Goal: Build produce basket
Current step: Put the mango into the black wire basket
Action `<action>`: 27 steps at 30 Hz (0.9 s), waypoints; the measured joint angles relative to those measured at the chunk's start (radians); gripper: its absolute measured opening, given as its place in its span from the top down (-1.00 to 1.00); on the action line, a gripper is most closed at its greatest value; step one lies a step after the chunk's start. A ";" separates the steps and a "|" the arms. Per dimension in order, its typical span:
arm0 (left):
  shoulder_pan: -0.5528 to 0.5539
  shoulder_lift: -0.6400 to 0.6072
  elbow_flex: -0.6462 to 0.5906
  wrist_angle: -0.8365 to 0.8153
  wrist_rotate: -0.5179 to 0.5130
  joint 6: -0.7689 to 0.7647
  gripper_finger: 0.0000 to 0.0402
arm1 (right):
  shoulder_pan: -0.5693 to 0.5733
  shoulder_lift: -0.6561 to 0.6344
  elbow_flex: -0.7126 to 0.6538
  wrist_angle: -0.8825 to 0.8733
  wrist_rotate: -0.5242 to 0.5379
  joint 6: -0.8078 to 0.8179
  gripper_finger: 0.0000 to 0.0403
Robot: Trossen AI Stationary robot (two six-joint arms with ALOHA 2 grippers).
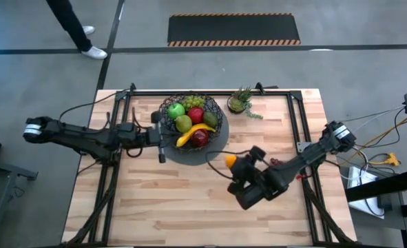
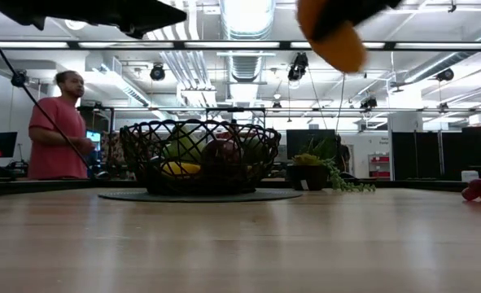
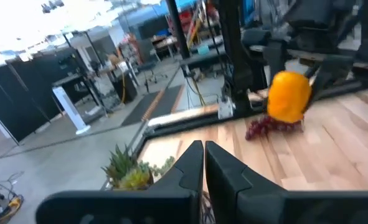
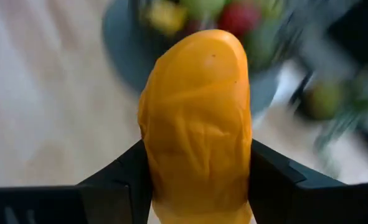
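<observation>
A: Where is the round black wire-mesh basket (image 1: 193,124) on its grey base?

B: It stands at the far middle of the light wooden worktop (image 1: 155,200). Inside lie a yellow toy banana (image 1: 191,133), a green apple (image 1: 176,110), a red apple (image 1: 195,116) and green grapes (image 1: 193,102).

A: And the right hand (image 1: 235,164)?

B: It is lifted above the worktop, just near the basket's front right side. Its two dark fingers (image 4: 118,180) are pressed on both sides of a smooth orange toy fruit piece (image 4: 196,118), so it grips this piece in the air.

A: The left hand (image 1: 161,136)?

B: It is beside the basket's left rim, with the fingers (image 3: 193,165) closed together and holding nothing.

A: Anything else?

B: A small potted green plant (image 1: 240,102) stands behind the basket on the right. Purple grapes (image 3: 268,127) lie on the worktop at the right. A person in a red shirt (image 2: 54,130) stands beyond the worktop.
</observation>
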 joint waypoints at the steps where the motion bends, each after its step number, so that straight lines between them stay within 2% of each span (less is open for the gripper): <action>1: 0.000 -0.012 -0.010 0.018 0.000 0.000 1.00 | -0.007 -0.011 0.000 0.035 0.058 -0.049 0.08; 6: 0.000 -0.082 -0.058 0.058 0.000 0.000 1.00 | -0.052 -0.014 -0.003 0.268 0.313 -0.336 0.08; 8: 0.000 -0.112 -0.059 0.062 0.000 0.000 1.00 | -0.084 0.001 -0.007 0.368 0.359 -0.451 0.08; 10: 0.000 -0.143 -0.058 0.063 0.000 0.007 1.00 | -0.127 0.025 -0.011 0.471 0.349 -0.562 0.08; 13: 0.000 -0.181 -0.058 0.060 0.000 0.009 1.00 | -0.194 0.058 -0.013 0.614 0.246 -0.730 0.08; 19: 0.000 -0.271 -0.057 0.028 -0.001 0.032 1.00 | -0.320 0.094 -0.016 0.952 -0.096 -1.018 0.08; 23: 0.000 -0.322 -0.061 -0.059 -0.001 0.024 1.00 | -0.407 0.114 -0.051 1.148 -0.292 -1.089 0.08; 27: 0.000 -0.348 -0.084 -0.058 -0.001 0.026 1.00 | -0.488 0.127 -0.150 1.392 -0.466 -1.112 0.08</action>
